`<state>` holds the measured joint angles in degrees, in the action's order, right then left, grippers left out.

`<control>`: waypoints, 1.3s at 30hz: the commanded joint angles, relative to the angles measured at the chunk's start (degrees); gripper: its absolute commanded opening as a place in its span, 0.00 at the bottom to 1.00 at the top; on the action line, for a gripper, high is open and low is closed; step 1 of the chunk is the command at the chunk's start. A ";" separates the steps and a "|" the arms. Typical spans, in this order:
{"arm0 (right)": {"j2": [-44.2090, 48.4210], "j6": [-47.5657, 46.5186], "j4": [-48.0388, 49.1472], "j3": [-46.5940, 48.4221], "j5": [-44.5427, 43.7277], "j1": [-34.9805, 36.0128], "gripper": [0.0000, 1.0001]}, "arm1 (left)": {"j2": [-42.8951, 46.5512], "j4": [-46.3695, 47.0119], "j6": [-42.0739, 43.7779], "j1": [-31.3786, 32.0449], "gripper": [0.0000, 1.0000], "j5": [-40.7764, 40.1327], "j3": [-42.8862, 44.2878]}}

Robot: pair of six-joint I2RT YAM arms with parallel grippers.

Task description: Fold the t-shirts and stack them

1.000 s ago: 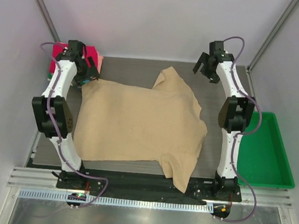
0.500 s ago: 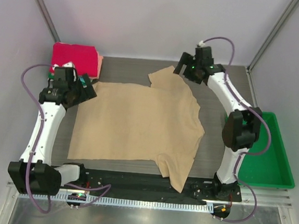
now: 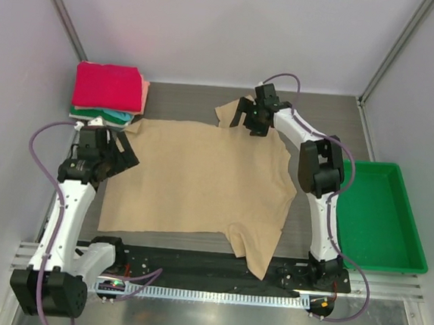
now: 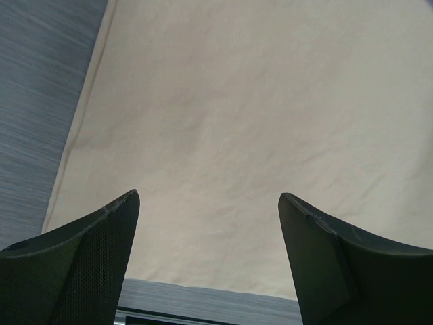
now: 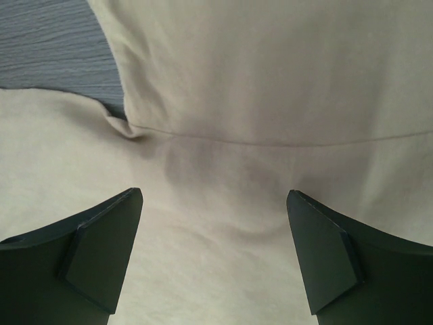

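A tan t-shirt (image 3: 200,180) lies spread flat on the dark mat, one sleeve at the far middle, the other at the near right. It fills the left wrist view (image 4: 237,122) and the right wrist view (image 5: 270,88). A stack of folded t-shirts (image 3: 109,91), pink-red on top with salmon, teal and green below, sits at the far left corner. My left gripper (image 3: 123,154) is open and empty over the shirt's left edge (image 4: 206,203). My right gripper (image 3: 249,120) is open and empty above the far sleeve seam (image 5: 213,203).
A green plastic tray (image 3: 383,219) sits at the right of the mat. White walls close in the left, far and right sides. The arm bases stand on a black rail at the near edge.
My left arm has drawn back toward me along the shirt's left edge. My right gripper has moved left and nearer, over the far sleeve. The shirt lies flatter.
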<state>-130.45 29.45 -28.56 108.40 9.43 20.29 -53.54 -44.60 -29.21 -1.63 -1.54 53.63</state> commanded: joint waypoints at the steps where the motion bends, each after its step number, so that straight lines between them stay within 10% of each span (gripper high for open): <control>1: -2.60 -0.53 1.92 3.22 0.68 -0.08 0.94 | -2.18 3.20 -1.46 -0.22 0.84 1.01 -2.21; 39: 0.43 -3.61 -2.91 12.98 9.91 -9.05 0.95 | 2.73 4.35 -8.22 -0.04 0.82 0.05 -9.06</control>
<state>-137.47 28.08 -29.76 117.99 16.93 8.69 -52.64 -41.50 -33.50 -1.63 -1.39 45.41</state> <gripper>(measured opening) 0.944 0.818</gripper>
